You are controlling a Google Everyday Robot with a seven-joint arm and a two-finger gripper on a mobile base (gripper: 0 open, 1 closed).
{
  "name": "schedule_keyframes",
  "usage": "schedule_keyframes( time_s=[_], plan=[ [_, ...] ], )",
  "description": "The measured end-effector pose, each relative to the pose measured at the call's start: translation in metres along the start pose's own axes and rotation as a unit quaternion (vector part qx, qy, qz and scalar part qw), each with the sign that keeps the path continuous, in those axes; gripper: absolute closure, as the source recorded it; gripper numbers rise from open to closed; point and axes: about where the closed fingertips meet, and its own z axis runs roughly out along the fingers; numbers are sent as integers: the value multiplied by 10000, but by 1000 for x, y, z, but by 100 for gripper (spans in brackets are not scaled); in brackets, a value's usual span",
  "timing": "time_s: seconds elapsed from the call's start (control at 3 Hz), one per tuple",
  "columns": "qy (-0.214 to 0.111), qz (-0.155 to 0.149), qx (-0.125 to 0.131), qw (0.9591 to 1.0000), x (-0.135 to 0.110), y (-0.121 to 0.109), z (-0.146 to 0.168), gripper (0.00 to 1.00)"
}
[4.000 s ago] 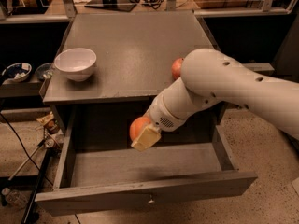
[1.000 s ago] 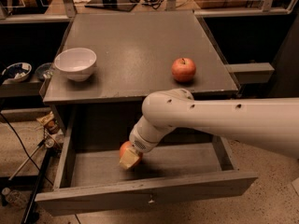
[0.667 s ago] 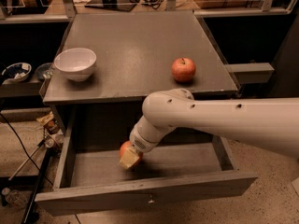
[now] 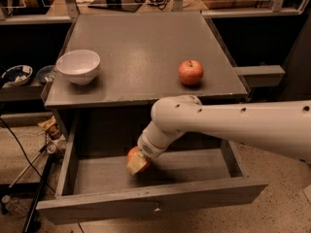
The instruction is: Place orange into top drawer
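The top drawer [image 4: 155, 198] of the grey cabinet stands pulled out wide, with a small metal knob on its front panel. My white arm reaches down into it from the right. The gripper [image 4: 137, 164] is low inside the drawer at centre-left, shut on the orange [image 4: 134, 156], which sits at or just above the drawer floor. Only parts of the orange show past the cream fingers [image 4: 137, 166].
On the cabinet top [image 4: 141, 47] stand a white bowl [image 4: 78, 66] at the left and a red-orange apple [image 4: 190, 72] with a stem at the right. Cables and clutter lie on the floor to the left of the cabinet.
Since four seconds ago the gripper has carried the orange down and left into the drawer. Over the last second the arm and orange have shifted slightly right.
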Motion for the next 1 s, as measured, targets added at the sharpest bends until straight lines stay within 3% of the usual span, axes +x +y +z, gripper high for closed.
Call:
schedule_keyframes(
  time_s=[0.67, 1.0],
  plan=[
    [45, 199, -209, 9996, 12, 6, 13, 97],
    [45, 199, -209, 9996, 12, 6, 13, 75]
  ],
)
